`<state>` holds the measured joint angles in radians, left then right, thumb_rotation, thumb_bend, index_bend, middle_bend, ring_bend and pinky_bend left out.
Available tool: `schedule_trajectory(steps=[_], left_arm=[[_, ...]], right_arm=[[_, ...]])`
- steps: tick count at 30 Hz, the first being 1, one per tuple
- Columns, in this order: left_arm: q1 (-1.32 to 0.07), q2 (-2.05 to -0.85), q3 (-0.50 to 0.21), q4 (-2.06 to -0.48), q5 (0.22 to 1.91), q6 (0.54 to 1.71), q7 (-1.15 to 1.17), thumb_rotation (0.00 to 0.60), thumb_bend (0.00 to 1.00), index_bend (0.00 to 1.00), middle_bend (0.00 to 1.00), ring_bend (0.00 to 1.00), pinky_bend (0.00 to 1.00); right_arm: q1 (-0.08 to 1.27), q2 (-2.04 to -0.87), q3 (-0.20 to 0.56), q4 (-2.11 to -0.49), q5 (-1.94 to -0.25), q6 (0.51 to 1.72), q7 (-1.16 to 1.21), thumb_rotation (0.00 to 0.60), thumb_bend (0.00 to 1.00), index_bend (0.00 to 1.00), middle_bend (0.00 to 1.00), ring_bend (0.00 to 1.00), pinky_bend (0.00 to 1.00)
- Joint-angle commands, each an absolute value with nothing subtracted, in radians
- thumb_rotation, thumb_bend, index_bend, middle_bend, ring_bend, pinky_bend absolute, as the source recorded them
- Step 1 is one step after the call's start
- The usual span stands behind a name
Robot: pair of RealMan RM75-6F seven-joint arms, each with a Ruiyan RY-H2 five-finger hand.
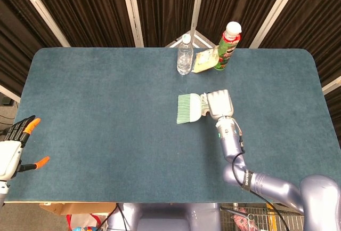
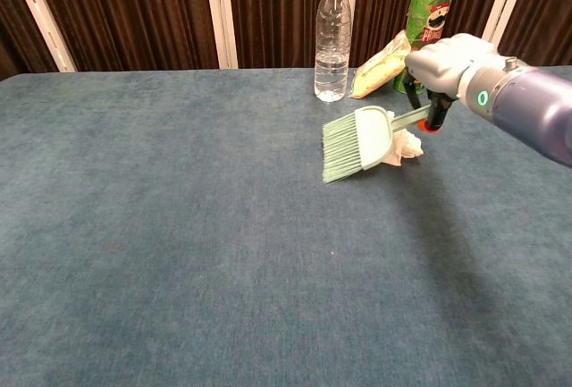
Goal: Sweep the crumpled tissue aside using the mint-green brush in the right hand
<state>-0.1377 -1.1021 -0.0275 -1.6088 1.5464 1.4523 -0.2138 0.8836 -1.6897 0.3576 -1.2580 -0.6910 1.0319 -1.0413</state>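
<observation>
My right hand (image 1: 219, 103) (image 2: 447, 61) grips the handle of the mint-green brush (image 1: 188, 108) (image 2: 356, 142), whose bristles point left over the middle of the table. In the chest view the crumpled white tissue (image 2: 406, 145) peeks out just behind and to the right of the brush head, under the handle. The head view hides the tissue beneath the brush and hand. My left hand (image 1: 15, 148) hangs at the table's left front edge with its fingers apart and nothing in it.
A clear water bottle (image 1: 184, 55) (image 2: 332, 37), a yellow snack bag (image 1: 203, 62) (image 2: 379, 65) and a green chips can (image 1: 227, 46) (image 2: 429, 28) stand along the far edge. The blue table (image 1: 106, 113) spreads wide to the left.
</observation>
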Motion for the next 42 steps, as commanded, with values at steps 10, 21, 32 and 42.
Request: schedule_trajectory(steps=[10, 21, 32, 42], left_arm=[[-0.134, -1.099, -0.023, -1.616, 1.560, 1.465, -0.212, 0.600, 0.00, 0.00, 0.00, 0.00, 0.02], [-0.139, -1.102, -0.026, -1.614, 1.561, 1.463, -0.212, 0.600, 0.00, 0.00, 0.00, 0.00, 0.02], [-0.150, -1.107, -0.026, -1.620, 1.566, 1.452, -0.195, 0.600, 0.00, 0.00, 0.00, 0.00, 0.02], [-0.150, -1.104, -0.025, -1.615, 1.557, 1.447, -0.212, 0.600, 0.00, 0.00, 0.00, 0.00, 0.02]], right_arm=[[0.843, -1.517, 0.340, -1.284, -0.604, 1.119, -1.136, 0.600, 0.60, 0.75, 0.93, 0.94, 0.80], [0.807, -1.350, 0.354, -1.477, -0.572, 1.204, -1.138, 0.600, 0.60, 0.76, 0.93, 0.94, 0.80], [0.880, -1.342, 0.368, -1.667, -0.574, 1.225, -1.142, 0.600, 0.60, 0.76, 0.93, 0.94, 0.80], [0.951, -1.498, 0.315, -1.493, -0.531, 1.167, -1.127, 0.600, 0.60, 0.76, 0.93, 0.94, 0.80]])
